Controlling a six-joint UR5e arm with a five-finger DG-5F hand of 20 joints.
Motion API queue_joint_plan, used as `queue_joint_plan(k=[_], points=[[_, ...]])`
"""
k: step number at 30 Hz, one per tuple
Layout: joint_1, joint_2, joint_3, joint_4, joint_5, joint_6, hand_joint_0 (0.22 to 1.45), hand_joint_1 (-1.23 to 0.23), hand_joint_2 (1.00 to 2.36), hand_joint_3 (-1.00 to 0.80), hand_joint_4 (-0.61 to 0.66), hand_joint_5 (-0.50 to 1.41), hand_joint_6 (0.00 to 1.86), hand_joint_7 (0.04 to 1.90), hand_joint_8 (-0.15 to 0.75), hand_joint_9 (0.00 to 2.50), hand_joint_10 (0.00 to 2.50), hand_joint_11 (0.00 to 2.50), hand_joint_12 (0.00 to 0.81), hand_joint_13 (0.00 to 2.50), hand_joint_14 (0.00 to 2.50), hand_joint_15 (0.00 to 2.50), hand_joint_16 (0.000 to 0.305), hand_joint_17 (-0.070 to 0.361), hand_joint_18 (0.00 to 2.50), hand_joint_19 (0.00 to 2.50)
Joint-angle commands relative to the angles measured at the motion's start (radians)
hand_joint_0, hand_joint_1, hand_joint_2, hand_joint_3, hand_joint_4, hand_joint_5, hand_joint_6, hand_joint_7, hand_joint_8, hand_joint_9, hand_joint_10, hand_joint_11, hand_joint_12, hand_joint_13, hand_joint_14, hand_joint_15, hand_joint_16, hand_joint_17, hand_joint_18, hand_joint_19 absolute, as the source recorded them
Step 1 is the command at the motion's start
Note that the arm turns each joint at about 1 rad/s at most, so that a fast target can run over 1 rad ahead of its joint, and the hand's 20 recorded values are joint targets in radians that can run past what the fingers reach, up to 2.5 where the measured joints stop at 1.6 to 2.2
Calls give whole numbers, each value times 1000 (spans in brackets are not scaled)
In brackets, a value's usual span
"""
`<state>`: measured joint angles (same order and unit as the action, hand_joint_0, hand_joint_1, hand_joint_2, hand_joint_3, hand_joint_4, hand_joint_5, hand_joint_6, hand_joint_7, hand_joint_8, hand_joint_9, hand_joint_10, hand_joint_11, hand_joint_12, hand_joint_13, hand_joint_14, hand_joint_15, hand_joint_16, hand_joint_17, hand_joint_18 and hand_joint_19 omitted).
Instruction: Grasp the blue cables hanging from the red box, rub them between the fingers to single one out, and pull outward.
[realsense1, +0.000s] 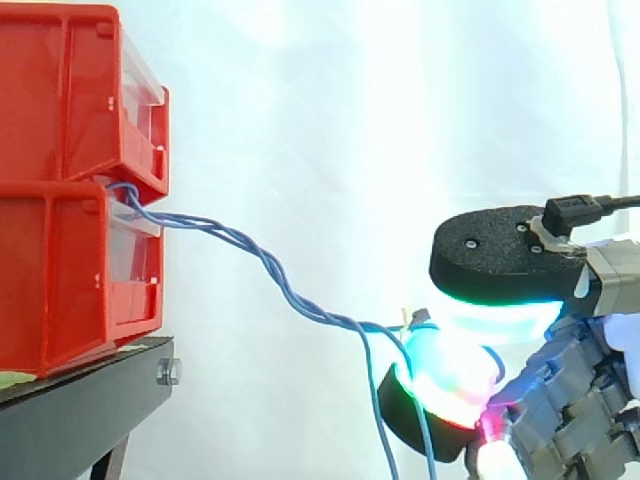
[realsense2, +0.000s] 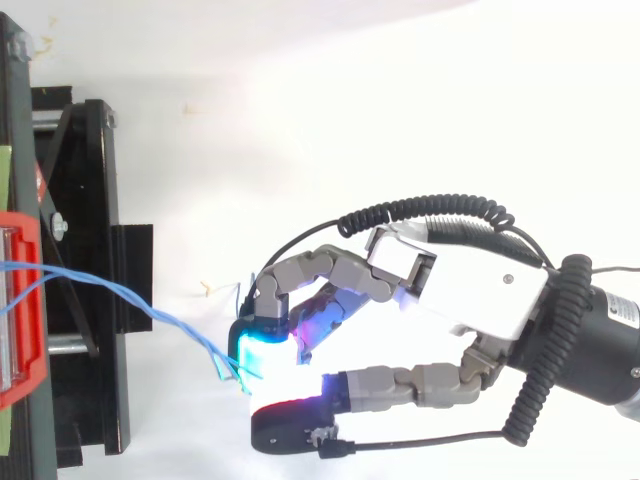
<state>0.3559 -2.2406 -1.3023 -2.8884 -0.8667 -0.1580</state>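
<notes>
Blue cables (realsense1: 230, 233) pinched by hand (realsense2: 480, 300) (side view: ends dangle below).

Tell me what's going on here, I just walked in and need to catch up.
The robot hand is pinching the twisted blue cables between its glowing fingertips, well away from the stacked red boxes. The cables run from the boxes down to the pinch, sagging a little; loose ends hang down from the pinch.

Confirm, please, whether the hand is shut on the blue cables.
Shut: the hand pinches the blue cables from the red box between its fingertips.
</notes>
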Motion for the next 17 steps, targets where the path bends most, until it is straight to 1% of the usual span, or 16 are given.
queue_joint_plan(k=[1, 17], points=[[0, 1, 0, 1, 0, 0, 612, -859, 1000, 30, 4, -70, 873, 1164, 256, 1137, 13, 496, 343, 942, 18, 548, 48, 108, 837, 471], [0, 1, 0, 0, 3, 0, 610, -858, 1004, 31, 2, -69, 875, 1152, 255, 1157, 16, 508, 344, 960, 19, 563, 47, 105, 836, 464]])
